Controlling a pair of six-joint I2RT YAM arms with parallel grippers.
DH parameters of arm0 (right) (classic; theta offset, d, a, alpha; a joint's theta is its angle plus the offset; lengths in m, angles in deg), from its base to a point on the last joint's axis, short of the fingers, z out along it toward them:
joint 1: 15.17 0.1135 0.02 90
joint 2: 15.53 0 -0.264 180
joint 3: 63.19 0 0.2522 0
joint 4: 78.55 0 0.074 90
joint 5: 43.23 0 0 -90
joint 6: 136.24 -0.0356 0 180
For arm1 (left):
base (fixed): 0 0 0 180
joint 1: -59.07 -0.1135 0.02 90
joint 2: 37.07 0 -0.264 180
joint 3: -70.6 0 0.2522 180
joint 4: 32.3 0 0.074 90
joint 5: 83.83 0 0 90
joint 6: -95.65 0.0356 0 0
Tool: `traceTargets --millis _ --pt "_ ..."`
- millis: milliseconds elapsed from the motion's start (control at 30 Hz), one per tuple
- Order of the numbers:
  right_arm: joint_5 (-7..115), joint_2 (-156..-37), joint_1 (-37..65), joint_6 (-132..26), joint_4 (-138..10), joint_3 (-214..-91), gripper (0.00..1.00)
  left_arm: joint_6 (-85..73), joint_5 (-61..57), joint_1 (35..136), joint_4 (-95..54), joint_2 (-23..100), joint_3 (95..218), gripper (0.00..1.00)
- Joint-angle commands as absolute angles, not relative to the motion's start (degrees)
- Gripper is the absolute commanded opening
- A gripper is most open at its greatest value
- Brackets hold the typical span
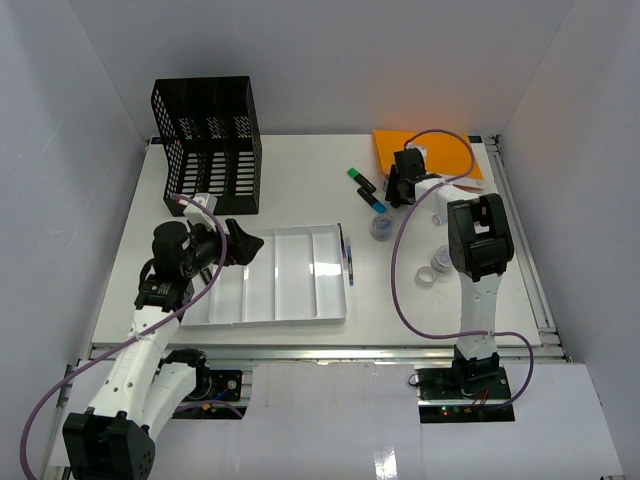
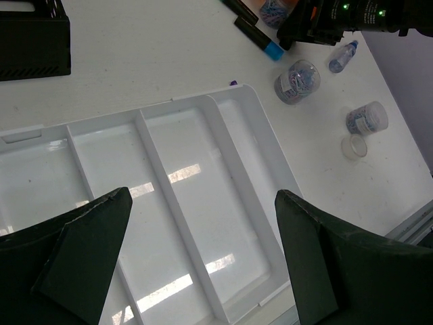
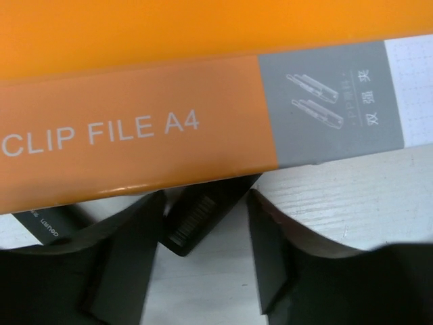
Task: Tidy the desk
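Note:
The white desk [image 1: 300,165] carries an orange clip file [image 1: 425,155] at the back right. My right gripper [image 1: 400,186] is low at the file's front-left edge. In the right wrist view its fingers [image 3: 122,250] are open on either side of a black ribbed marker end [image 3: 196,217] that pokes out from under the file [image 3: 135,128]. My left gripper [image 1: 241,246] is open and empty, hovering above the white compartmented tray [image 1: 280,300]. The left wrist view shows empty tray compartments [image 2: 237,203] between its fingers [image 2: 101,230].
A black mesh file holder [image 1: 205,145] stands at the back left. Green [image 1: 360,179] and blue-capped [image 1: 373,201] markers lie left of the file. A clip jar [image 1: 381,228], a smaller jar [image 1: 440,262] and a lid [image 1: 426,278] stand right of the tray. A pen [image 1: 349,256] lies along the tray's right side.

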State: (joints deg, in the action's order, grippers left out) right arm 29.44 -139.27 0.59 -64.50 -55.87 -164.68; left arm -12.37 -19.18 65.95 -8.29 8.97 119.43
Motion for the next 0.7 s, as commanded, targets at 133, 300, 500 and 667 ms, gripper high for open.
traceTargets --millis 133,300,500,667 --pt "30.95 -135.06 -1.38 -64.78 -58.1 -157.77 0.28 -12.15 -21.51 65.84 -9.79 7.32 118.69 0.98" --pt "33.03 -130.93 -3.18 -64.21 -59.47 -153.1 0.13 -13.95 -26.28 65.84 -12.27 7.14 117.67 0.98" --pt "41.71 -124.46 -5.22 -61.22 -59.84 -147.81 0.08 -28.82 -36.28 65.86 -27.44 9.46 113.27 0.98" --pt "54.05 -115.58 -6.38 -54.24 -59.73 -142.9 0.08 -43.66 -35.31 69.0 -42.2 14.08 110.21 0.98"
